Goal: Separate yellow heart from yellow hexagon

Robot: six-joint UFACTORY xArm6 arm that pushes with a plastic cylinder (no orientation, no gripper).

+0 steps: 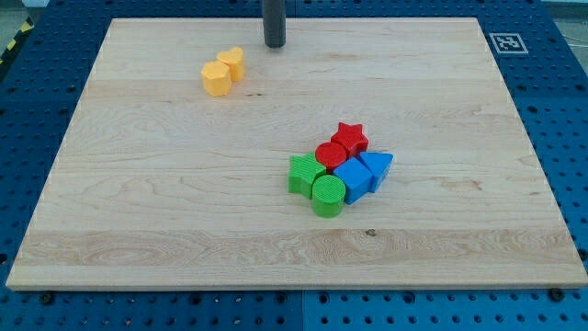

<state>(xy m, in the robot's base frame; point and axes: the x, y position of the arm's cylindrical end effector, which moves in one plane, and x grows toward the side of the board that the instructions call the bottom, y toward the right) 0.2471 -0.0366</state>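
Note:
Two yellow blocks touch each other at the view's upper left. The nearer, larger one (217, 79) reads as the yellow hexagon and the smaller one behind it (232, 62) as the yellow heart, though the shapes are hard to make out. My tip (275, 44) stands on the board near the view's top edge, to the right of the yellow pair and apart from it by a small gap.
A tight cluster sits right of centre: red star (350, 138), red cylinder (330, 154), green block (304, 174), green cylinder (327, 195), blue cube (352, 178), blue triangle (378, 166). A marker tag (505, 42) sits at the wooden board's (138, 211) top right corner.

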